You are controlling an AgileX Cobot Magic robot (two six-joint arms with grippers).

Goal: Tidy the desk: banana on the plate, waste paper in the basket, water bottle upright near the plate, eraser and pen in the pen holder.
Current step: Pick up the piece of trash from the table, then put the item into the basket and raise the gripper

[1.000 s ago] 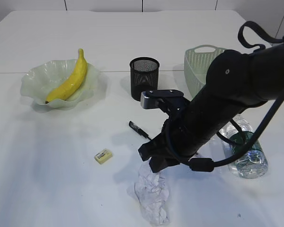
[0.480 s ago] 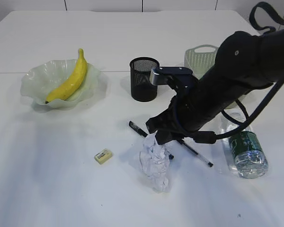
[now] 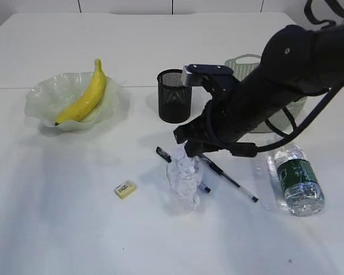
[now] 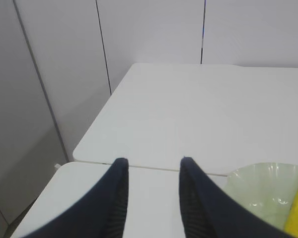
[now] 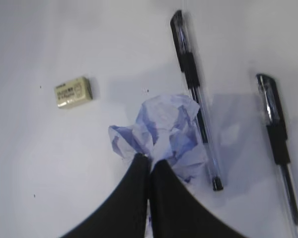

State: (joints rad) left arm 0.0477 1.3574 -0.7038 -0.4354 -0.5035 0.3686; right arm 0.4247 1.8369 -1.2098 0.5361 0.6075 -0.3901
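Lifted since a second ago, the crumpled waste paper (image 3: 184, 176) is hanging over two pens (image 5: 195, 89), pinched in my right gripper (image 5: 150, 159). My left gripper (image 4: 151, 163) is idling spread, the banana (image 3: 84, 97) is lying in the green plate (image 3: 41, 100), and the eraser's (image 5: 73, 91) print is unreadable.

A white table (image 3: 57, 229) made of two tops, with a thin seam (image 3: 6, 88) between them. Behind it stands a pale panelled wall (image 4: 149, 29) with dark vertical joints. The dim lower-left corner is perhaps floor.
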